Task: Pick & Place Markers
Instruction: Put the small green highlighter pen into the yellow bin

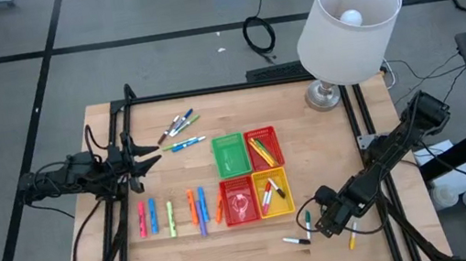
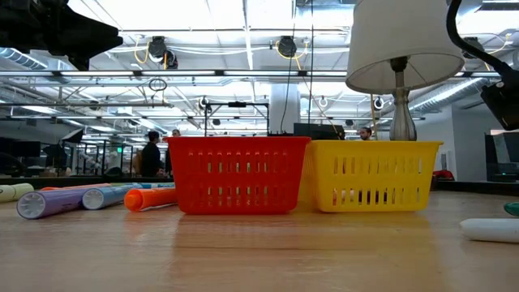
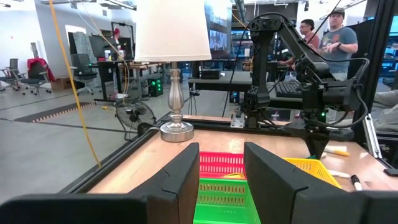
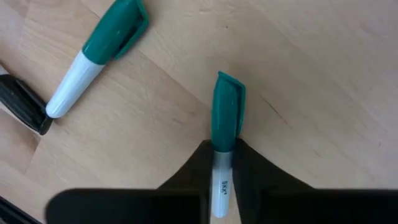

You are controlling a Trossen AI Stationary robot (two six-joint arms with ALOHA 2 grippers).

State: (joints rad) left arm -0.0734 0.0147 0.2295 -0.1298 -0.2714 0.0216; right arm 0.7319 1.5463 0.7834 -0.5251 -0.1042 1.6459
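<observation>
Green-capped marker [image 4: 222, 143] pinched betw. right gripper [image 4: 222, 163] fingers, white barrel end cut off; left gripper [image 3: 221, 177] part-open, empty.

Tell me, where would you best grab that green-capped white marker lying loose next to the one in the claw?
Pinch the white barrel near its middle, coming straight down from above. The green-capped marker lies flat on bare wood, only its barrel end touching the black-capped marker, so fingers fit either side, as the right gripper shows.
</observation>
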